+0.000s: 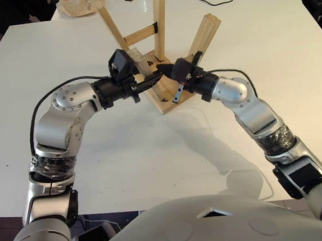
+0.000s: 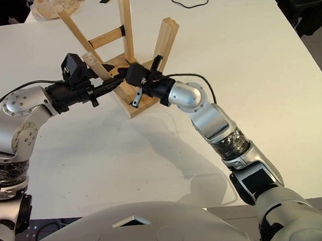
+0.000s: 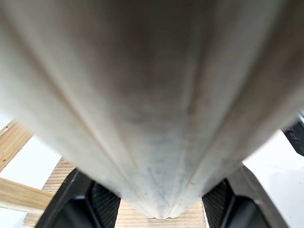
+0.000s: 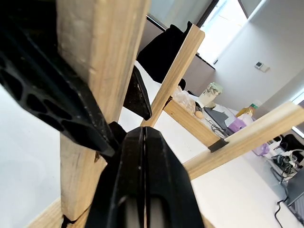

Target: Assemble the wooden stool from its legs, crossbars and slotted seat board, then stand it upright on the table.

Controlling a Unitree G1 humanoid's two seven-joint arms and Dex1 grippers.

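Stool inverted: seat board (image 1: 170, 104) lies flat, three legs (image 1: 161, 19) and a crossbar (image 1: 139, 35) rising from it. Left gripper (image 1: 152, 79) clamps the fourth leg (image 3: 152, 95), its foot on the board at a corner; right gripper (image 4: 144, 142), pinched empty, alongside. Righting remains.
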